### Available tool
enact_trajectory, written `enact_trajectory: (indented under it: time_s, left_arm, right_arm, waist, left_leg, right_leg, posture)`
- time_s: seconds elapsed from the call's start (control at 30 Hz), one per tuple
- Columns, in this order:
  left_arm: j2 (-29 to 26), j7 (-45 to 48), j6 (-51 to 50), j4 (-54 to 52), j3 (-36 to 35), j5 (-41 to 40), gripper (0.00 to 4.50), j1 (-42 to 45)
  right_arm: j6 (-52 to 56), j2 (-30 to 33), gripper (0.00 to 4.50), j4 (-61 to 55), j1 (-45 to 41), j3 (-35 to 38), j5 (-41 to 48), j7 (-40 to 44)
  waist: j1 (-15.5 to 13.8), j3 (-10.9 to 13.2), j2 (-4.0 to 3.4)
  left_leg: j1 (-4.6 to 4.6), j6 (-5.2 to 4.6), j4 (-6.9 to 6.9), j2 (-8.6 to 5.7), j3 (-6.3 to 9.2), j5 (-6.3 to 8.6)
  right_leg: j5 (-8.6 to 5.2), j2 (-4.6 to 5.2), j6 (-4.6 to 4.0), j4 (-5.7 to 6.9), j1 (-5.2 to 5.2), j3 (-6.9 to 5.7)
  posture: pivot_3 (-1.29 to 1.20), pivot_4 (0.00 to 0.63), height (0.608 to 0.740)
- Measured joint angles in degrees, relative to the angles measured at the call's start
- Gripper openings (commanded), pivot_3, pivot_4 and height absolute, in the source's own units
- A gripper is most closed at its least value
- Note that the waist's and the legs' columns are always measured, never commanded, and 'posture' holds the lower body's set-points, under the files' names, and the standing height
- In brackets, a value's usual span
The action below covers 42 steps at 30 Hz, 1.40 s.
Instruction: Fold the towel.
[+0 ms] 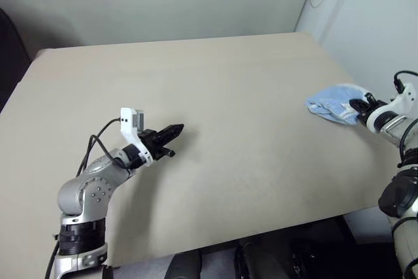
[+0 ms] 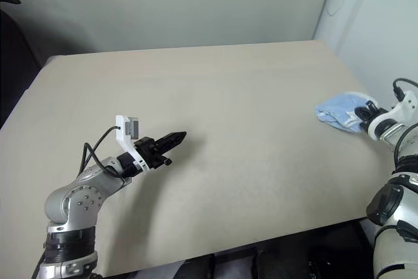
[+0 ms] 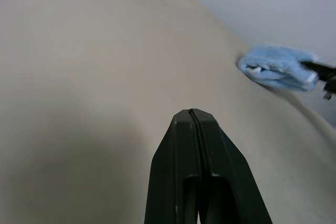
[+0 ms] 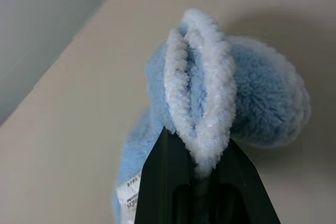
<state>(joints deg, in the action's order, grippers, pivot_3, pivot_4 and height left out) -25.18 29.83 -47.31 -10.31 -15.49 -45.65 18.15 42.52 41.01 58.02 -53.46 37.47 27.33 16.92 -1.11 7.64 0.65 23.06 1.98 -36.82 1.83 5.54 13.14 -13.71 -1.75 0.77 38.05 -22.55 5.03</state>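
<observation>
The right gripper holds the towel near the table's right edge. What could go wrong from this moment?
1. The towel is a bunched lump close to the table's right edge; part of it might slide off.
2. The right gripper pinches only the folded white edging, so the cloth may slip out.
3. The left gripper is shut and far away, so it cannot help spread the towel yet.

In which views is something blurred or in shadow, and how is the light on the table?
Left wrist view: the towel looks soft and blurred, and a faint shadow lies on the table beside the shut jaws. Right wrist view: the towel's white edging is sharp, the table behind it soft. Head views: even, diffuse light, no glare; only a faint shadow under the left gripper.
</observation>
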Motion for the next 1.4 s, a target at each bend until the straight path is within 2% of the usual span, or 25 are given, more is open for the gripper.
enact_trajectory:
  time_s: [0.1,0.17,0.2,0.47,0.53,0.57,0.87,0.97,1.07,1.2,1.3,1.4]
  left_arm:
    - [0.9,0.2,0.3,0.4,1.1,0.1,0.00,0.9]
    - [1.1,0.3,0.5,0.4,1.4,0.2,0.00,0.8]
    - [1.1,0.3,0.5,0.4,1.5,0.3,0.00,0.8]
    - [1.1,0.3,0.7,0.3,1.5,0.3,0.00,-0.6]
    - [1.1,0.3,0.8,0.3,1.4,0.3,0.00,-0.7]
    - [1.2,0.3,0.8,0.3,1.3,0.3,0.00,-0.8]
    - [2.1,0.0,1.6,0.4,-0.6,-0.2,0.00,-2.4]
    - [2.5,-0.6,3.7,0.5,-2.4,0.1,0.00,-2.7]
    - [1.5,-3.0,10.3,3.5,-5.8,4.2,0.00,-2.6]
    - [-4.1,-1.8,20.0,7.2,-6.1,13.1,0.00,-5.7]
    - [-5.7,0.8,24.9,8.5,-6.0,16.7,0.00,-8.2]
    - [-5.7,1.8,27.5,9.3,-5.9,18.0,0.00,-8.5]
  right_arm:
    - [-1.5,-0.7,0.03,2.8,0.9,-1.7,-1.4,-2.2]
    - [-2.6,-0.8,0.62,3.3,1.2,-3.0,-2.3,-2.5]
    - [-3.1,-0.8,0.76,3.4,1.2,-3.6,-2.7,-2.5]
    - [-4.1,-0.4,3.65,2.8,1.3,-6.3,-3.4,-0.2]
    - [-4.0,0.0,4.30,1.7,1.6,-6.3,-3.3,-0.2]
    - [-4.0,0.2,4.49,1.0,2.0,-6.3,-3.3,-0.2]
    - [-8.7,1.3,4.49,-12.6,8.0,-7.5,-5.2,-1.9]
    - [-11.2,1.4,4.49,-22.1,10.5,-12.2,-6.7,1.5]
    - [-13.7,0.5,4.49,-37.3,13.5,-21.7,-7.8,10.7]
    - [-14.7,-5.7,4.49,-45.7,13.5,-32.3,-9.0,17.1]
    - [-16.1,-12.7,4.49,-42.9,12.9,-38.0,-10.7,18.5]
    - [-19.0,-16.7,4.49,-38.7,12.0,-41.3,-12.3,19.6]
  waist:
    - [0.4,0.0,-0.04]
    - [0.4,0.0,-0.06]
    - [0.4,0.0,-0.06]
    - [0.4,0.0,-0.06]
    - [0.4,0.0,-0.06]
    - [0.3,0.0,-0.06]
    - [0.4,0.0,-0.12]
    - [0.8,0.0,-0.14]
    - [1.9,0.0,-0.17]
    - [2.5,0.0,-0.14]
    - [2.1,0.0,-0.15]
    - [0.8,0.0,-0.16]
  left_leg:
    - [0.00,0.00,0.11,0.00,-0.04,0.00]
    - [0.01,-0.01,0.17,0.00,-0.05,0.00]
    - [0.01,-0.01,0.19,0.00,-0.04,0.00]
    - [0.02,-0.03,0.19,0.01,-0.04,0.00]
    - [0.02,-0.03,0.19,0.01,-0.04,0.00]
    - [0.02,-0.03,0.19,0.01,-0.04,0.00]
    - [0.02,-0.04,0.20,0.01,-0.05,0.00]
    - [0.01,-0.06,0.21,0.01,-0.06,0.00]
    - [-0.05,-0.07,0.22,0.04,-0.08,0.00]
    - [-0.05,-0.07,0.18,0.07,-0.02,0.02]
    - [0.18,-0.08,0.06,0.04,0.03,0.03]
    - [0.63,-0.09,-0.21,0.04,0.23,0.03]
  right_leg:
    - [0.00,0.00,0.01,0.00,-0.06,0.05]
    - [0.00,0.00,0.01,0.00,-0.09,0.05]
    - [0.00,0.00,0.01,-0.01,-0.09,0.05]
    - [0.00,0.00,0.01,-0.01,-0.09,0.05]
    - [0.00,0.00,0.01,-0.01,-0.08,0.05]
    - [0.00,0.00,0.01,-0.01,-0.08,0.05]
    - [0.00,0.00,0.01,-0.01,-0.08,0.05]
    - [-0.01,-0.01,0.02,-0.01,-0.09,0.04]
    - [-0.01,-0.11,0.01,-0.02,-0.08,0.05]
    - [-0.02,-0.15,0.03,-0.10,-0.06,0.06]
    - [-0.01,-0.08,0.05,-0.11,-0.19,0.02]
    - [0.01,-0.04,0.05,-0.06,-0.52,-0.16]
  posture:
    - [0.00,0.150,0.740]
    - [0.00,0.150,0.740]
    - [0.00,0.150,0.740]
    - [0.00,0.150,0.740]
    - [0.00,0.150,0.740]
    - [0.00,0.150,0.740]
    - [0.00,0.150,0.740]
    - [0.00,0.150,0.740]
    - [0.00,0.150,0.740]
    - [0.00,0.150,0.740]
    - [0.00,0.150,0.740]
    - [0.00,0.150,0.740]
